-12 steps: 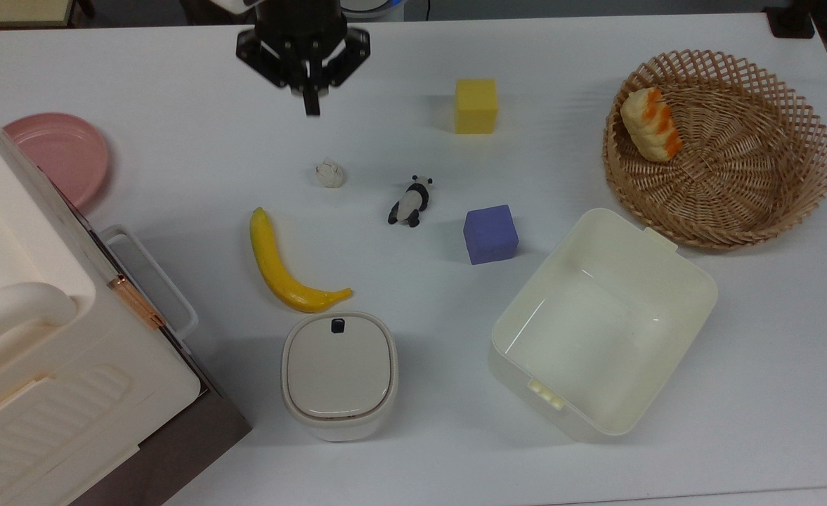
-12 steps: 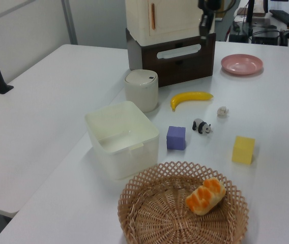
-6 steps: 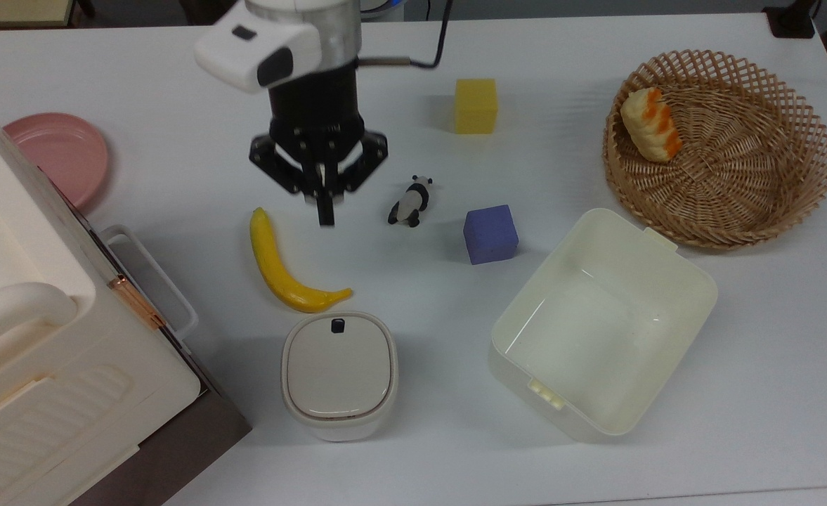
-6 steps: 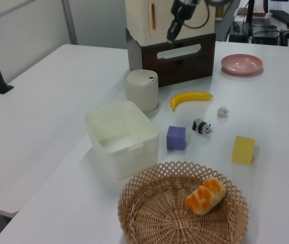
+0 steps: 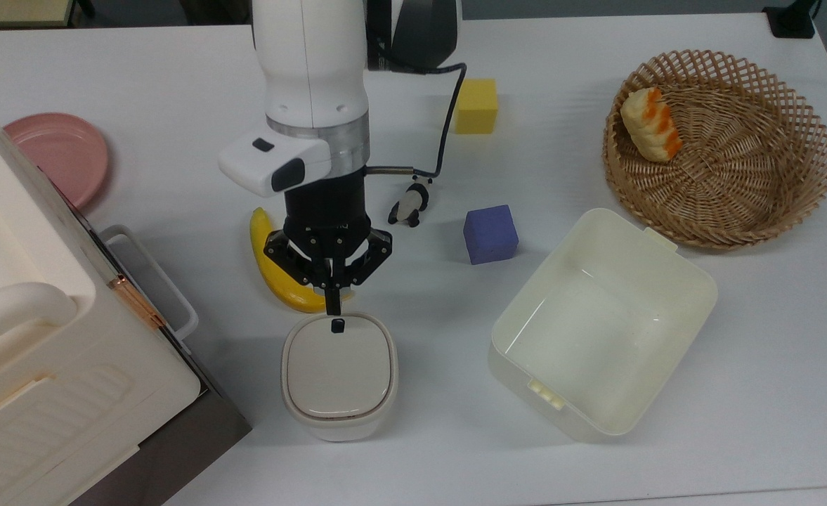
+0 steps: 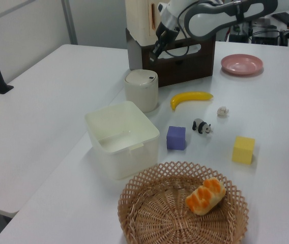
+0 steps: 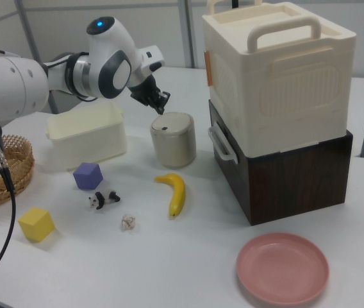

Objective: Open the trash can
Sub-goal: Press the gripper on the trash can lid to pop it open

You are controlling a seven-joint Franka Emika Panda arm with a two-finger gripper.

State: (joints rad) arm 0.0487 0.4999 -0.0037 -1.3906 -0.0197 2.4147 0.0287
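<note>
The trash can (image 5: 339, 376) is a small cream-white bin with a beige-grey lid lying flat and closed. A small black button (image 5: 338, 324) sits at the lid's rim. My gripper (image 5: 332, 306) points down with its black fingers pressed together, shut on nothing. Its tip hovers just beside the button, at the edge nearest the banana. In the left view the gripper (image 6: 153, 57) hangs above the trash can (image 6: 141, 90). In the right view the gripper (image 7: 161, 106) is just over the lid of the trash can (image 7: 173, 139).
A banana (image 5: 272, 277) lies right behind the can, partly under my arm. A panda toy (image 5: 409, 204), purple cube (image 5: 490, 234) and yellow cube (image 5: 476, 105) lie beyond. An open cream tub (image 5: 638, 393), a wicker basket (image 5: 736, 161), a pink plate (image 5: 55, 154) and a big cream box (image 5: 34, 337) surround them.
My arm has swept from the table's far edge across the middle to the trash can's button edge. It now covers the small white lump. The lid has not moved.
</note>
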